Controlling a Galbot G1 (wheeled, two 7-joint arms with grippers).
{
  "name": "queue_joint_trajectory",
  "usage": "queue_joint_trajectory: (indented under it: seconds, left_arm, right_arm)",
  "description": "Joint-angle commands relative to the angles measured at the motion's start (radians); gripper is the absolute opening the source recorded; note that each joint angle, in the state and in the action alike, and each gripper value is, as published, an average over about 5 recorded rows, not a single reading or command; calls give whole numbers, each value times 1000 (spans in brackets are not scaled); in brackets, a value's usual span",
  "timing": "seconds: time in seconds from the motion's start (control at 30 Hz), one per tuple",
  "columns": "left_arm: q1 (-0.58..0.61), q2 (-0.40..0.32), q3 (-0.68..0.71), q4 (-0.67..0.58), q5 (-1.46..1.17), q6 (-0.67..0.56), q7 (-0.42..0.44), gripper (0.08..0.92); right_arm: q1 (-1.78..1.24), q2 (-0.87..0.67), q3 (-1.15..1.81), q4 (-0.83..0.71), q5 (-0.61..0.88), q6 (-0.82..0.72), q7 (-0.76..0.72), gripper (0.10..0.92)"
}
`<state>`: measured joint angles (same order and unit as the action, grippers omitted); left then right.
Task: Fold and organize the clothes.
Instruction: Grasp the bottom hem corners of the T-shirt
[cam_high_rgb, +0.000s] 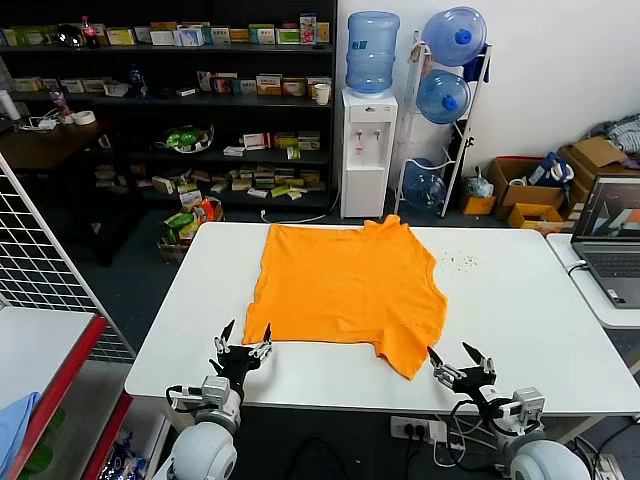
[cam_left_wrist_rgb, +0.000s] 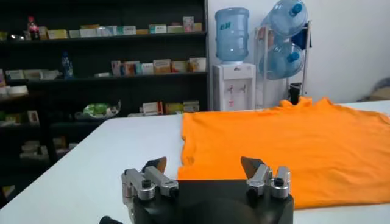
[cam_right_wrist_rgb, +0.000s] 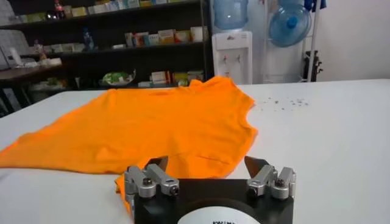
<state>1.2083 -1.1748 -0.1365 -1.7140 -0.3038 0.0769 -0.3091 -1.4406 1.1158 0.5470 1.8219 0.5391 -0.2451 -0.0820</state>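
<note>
Soft cloth on a smooth counter, metal-tipped claws at its edge

The T-shirt (cam_high_rgb: 345, 292) is soft, matt orange cloth, lying flat with slight creases just ahead of both claws. Under it the counter (cam_high_rgb: 520, 310) looks smooth, white and faintly glossy. The left claw (cam_high_rgb: 244, 345) and right claw (cam_high_rgb: 460, 362) each show bare, brushed-looking metal knuckles with screws and dark, pointed fingertips (cam_left_wrist_rgb: 155, 163) over a black matt housing, jaws spread apart.
</note>
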Motion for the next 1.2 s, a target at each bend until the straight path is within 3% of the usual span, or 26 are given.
queue_joint_trajectory:
  seconds: [0.03, 0.23, 0.9, 1.0, 1.2]
  left_arm:
    - [-7, 5, 3, -17, -25, 104, 12, 823]
    - [-32, 10, 19, -6, -48, 166, 18, 823]
    - [-85, -19, 8, 120, -69, 197, -3, 822]
    - [-84, -20, 5, 123, -71, 200, -5, 785]
    - [-71, -20, -1, 115, -78, 202, -9, 620]
  right_arm:
    - [13, 3, -6, -14, 17, -17, 15, 823]
    - [51, 15, -33, -55, 39, -34, 17, 823]
    - [153, 71, -97, -144, 63, -71, 36, 814]
    - [158, 81, -104, -140, 63, -73, 38, 758]
    - [151, 91, -113, -125, 61, -83, 47, 584]
